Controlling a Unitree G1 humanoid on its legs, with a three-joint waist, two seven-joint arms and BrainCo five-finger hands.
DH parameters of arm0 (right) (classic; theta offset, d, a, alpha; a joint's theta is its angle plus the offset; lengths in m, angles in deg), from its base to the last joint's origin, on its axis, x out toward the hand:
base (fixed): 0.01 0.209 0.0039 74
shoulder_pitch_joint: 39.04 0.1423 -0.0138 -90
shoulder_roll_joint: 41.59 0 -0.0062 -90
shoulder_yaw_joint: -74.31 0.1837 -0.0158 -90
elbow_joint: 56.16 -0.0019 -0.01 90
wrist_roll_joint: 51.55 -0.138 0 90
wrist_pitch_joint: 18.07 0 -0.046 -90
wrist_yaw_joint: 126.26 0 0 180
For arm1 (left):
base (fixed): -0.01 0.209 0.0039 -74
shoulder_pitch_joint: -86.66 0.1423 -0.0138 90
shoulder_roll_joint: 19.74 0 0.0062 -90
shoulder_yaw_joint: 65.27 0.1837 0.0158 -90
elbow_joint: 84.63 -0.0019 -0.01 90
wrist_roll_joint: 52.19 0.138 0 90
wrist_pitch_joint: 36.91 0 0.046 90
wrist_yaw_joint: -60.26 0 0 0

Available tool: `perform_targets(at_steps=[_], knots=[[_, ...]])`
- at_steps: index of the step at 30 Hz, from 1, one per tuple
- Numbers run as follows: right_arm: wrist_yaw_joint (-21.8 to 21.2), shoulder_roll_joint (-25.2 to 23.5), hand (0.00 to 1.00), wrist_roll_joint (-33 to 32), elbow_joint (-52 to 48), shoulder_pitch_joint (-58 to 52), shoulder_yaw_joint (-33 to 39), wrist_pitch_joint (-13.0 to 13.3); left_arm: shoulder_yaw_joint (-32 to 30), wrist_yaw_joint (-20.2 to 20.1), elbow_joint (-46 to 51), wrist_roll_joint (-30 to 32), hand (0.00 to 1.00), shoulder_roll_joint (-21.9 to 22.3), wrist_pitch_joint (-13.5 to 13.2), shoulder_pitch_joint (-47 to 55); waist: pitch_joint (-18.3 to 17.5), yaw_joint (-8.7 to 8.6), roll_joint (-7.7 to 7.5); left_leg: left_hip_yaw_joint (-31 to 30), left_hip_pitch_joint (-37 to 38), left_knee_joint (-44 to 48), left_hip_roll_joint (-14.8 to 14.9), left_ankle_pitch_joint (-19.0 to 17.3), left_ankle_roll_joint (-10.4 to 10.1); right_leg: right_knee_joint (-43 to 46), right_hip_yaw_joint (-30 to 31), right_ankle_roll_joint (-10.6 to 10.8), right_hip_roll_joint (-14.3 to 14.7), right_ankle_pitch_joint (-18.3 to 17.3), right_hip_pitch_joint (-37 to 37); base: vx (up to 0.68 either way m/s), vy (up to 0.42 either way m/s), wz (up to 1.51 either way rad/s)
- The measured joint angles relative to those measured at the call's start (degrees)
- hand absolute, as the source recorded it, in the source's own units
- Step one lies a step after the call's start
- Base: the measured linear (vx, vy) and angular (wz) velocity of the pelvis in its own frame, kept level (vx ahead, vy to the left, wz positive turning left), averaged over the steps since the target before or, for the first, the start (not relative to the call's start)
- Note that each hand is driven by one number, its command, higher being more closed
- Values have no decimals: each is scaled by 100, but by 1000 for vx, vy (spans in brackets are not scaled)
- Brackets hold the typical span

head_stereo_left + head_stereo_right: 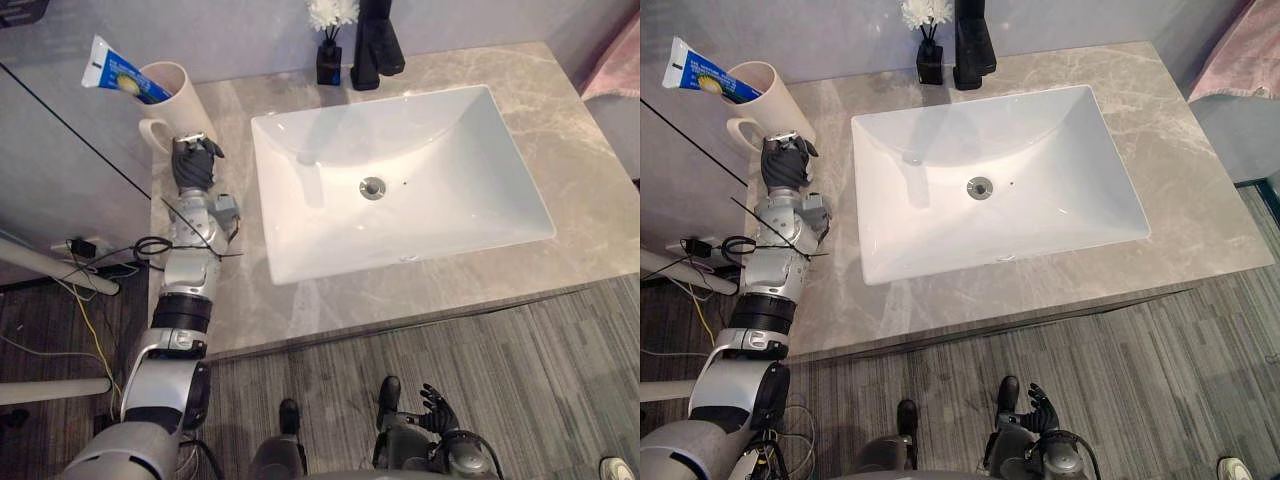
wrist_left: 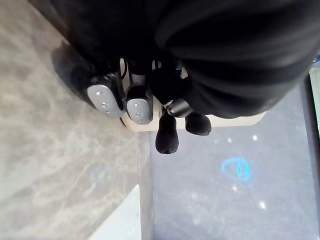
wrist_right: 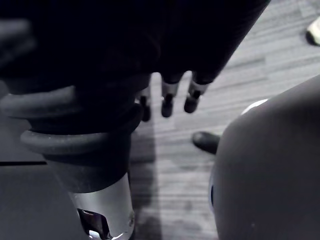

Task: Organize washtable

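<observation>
A cream mug (image 1: 172,92) stands at the far left corner of the marble washtable (image 1: 585,200), with a blue and white toothpaste tube (image 1: 118,74) leaning out of it. My left hand (image 1: 196,160) rests on the counter just in front of the mug, beside its handle (image 1: 152,130). Its fingers (image 2: 137,110) are curled, their dark tips close to the mug's base (image 2: 235,119), and I see nothing held between them. My right hand (image 1: 436,404) hangs low over the floor with relaxed, straight fingers (image 3: 191,102).
A white rectangular sink (image 1: 300,240) fills the middle of the counter. Behind it stand a black faucet (image 1: 376,45) and a small black vase with white flowers (image 1: 329,58). Pink cloth (image 1: 616,68) lies at the far right. A light shoe (image 1: 616,468) shows on the floor.
</observation>
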Motion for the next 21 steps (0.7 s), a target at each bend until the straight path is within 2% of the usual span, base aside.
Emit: perform_targets(at_steps=[6, 11, 13, 17, 21], knots=[[5, 21, 0, -3, -2, -14, -40, 21, 81, 2, -51, -176, 100, 0, 15, -217, 2, 123, -4, 23, -152, 59, 17, 2, 0, 0, 84, -57, 19, 104, -167, -83, -18, -5], [6, 20, 0, -2, -7, -31, -39, 59, 121, 2, 116, -180, 100, 12, 18, -171, 4, 141, -6, 7, -197, 162, 22, 2, 0, 0, 96, -63, 21, 154, -165, -53, -7, 0], [11, 18, 0, 2, -6, -44, -35, 60, 252, -6, 915, -177, 100, 76, 15, 233, 3, 170, -5, -11, -183, 186, 22, 2, 0, 0, 80, -60, 19, 157, -124, -18, -2, 4], [11, 12, 0, 8, 23, -56, -34, 50, 352, -104, 1908, -159, 100, 245, -35, 950, 5, 267, 4, -60, -81, 188, 20, 2, 0, 0, 21, -59, 17, 153, 11, 5, 0, 8], [8, 7, 0, 19, 72, -57, -32, 46, 336, -227, 2908, -134, 100, 449, -53, 2194, -6, 323, 21, -130, 3, 203, 14, 0, 1, 0, -63, -46, 5, 134, 165, -12, 4, 12]])
